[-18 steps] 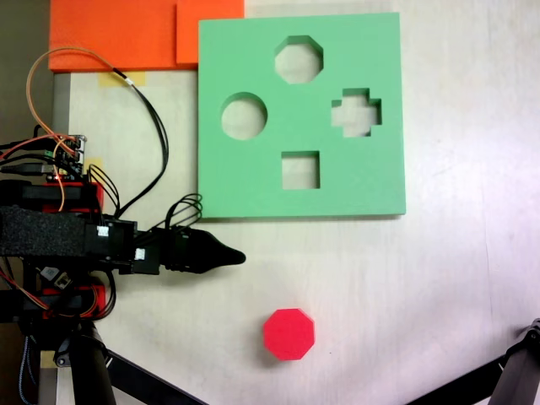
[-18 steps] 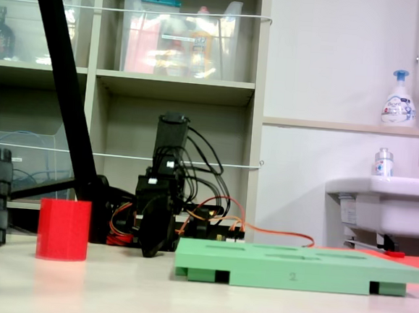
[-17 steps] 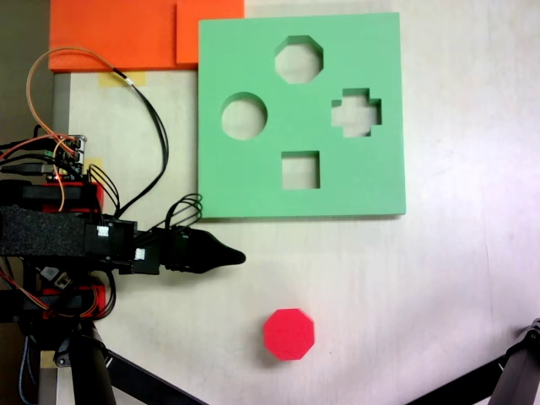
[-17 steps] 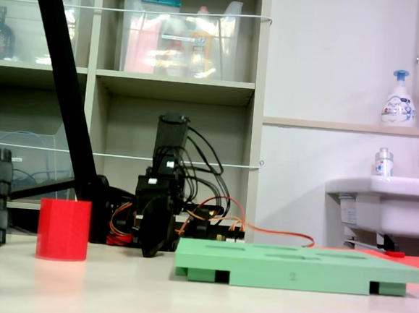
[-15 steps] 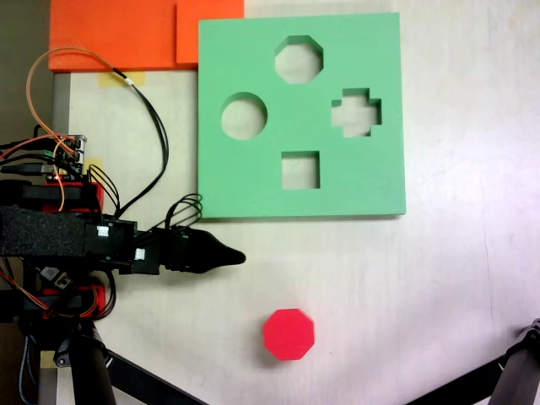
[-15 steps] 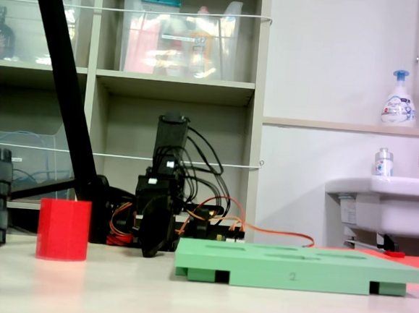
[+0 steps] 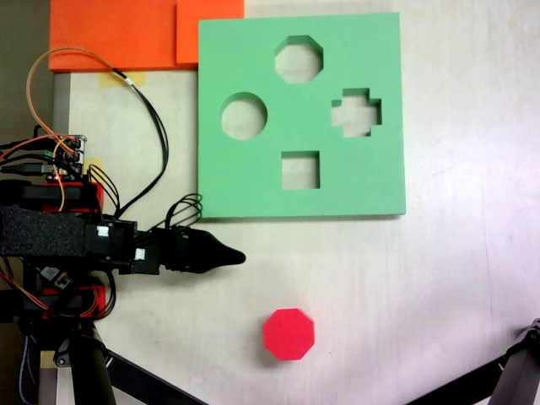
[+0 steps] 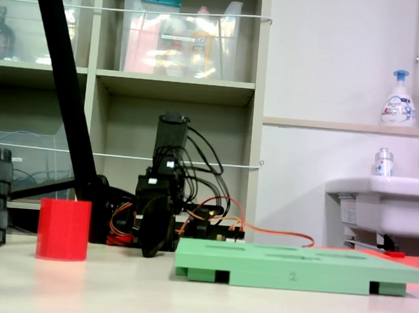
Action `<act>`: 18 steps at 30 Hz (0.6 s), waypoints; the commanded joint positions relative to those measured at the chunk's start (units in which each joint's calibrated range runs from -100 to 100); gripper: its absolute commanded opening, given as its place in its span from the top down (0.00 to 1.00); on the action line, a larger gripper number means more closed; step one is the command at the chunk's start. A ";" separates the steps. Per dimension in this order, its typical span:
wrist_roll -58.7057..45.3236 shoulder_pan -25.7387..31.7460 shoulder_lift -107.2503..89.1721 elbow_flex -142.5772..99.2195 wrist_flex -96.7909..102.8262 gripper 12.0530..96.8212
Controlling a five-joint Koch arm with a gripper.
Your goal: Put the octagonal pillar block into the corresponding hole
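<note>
The octagonal pillar block (image 7: 288,334) is bright red and stands alone on the white table, below the green foam board (image 7: 253,186). The side-on fixed view shows the block (image 8: 63,230) upright at the left and the board (image 8: 295,265) lying flat at the right. The corresponding hole (image 7: 299,59) is the eight-sided cutout near the board's top edge, with nothing in it. My gripper (image 7: 240,256) is a black tapered tip pointing right, part open and holding nothing, up and to the left of the block and just under the board's lower left corner. It hangs low near the table (image 8: 151,250).
Round, cross and square cutouts also pierce the board. Orange foam sheets (image 7: 126,34) lie at the top left. The arm's base, wires and circuit board (image 7: 67,156) fill the left edge. Black tripod legs (image 7: 110,371) (image 7: 510,375) cross the bottom corners.
</note>
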 commanded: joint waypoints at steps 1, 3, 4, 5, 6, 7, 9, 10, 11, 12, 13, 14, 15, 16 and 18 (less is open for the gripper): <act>-0.15 0.34 -0.41 -1.08 -5.31 0.57; -0.10 0.34 -0.41 -1.08 -5.31 0.57; -0.10 0.34 -0.41 -1.08 -5.31 0.57; -0.10 0.34 -0.41 -1.08 -5.31 0.57; -0.10 0.34 -0.41 -1.08 -5.31 0.57; -0.15 0.34 -0.41 -1.08 -5.31 0.57; 0.78 -0.10 -0.41 -1.08 -5.41 0.58; 2.93 -1.12 -0.41 -1.08 -5.41 0.57; 6.35 -2.44 -0.41 -1.08 -4.93 0.55; 11.53 -3.08 -0.41 -1.08 -3.48 0.55; 17.53 -3.61 -0.41 -1.08 -2.91 0.54; 22.12 -4.00 -0.41 -1.08 -1.17 0.54; 25.25 -4.10 -0.41 -1.08 2.20 0.55; 26.67 -4.15 -0.41 -1.08 2.58 0.56; 29.94 -4.20 -0.41 -1.08 2.39 0.56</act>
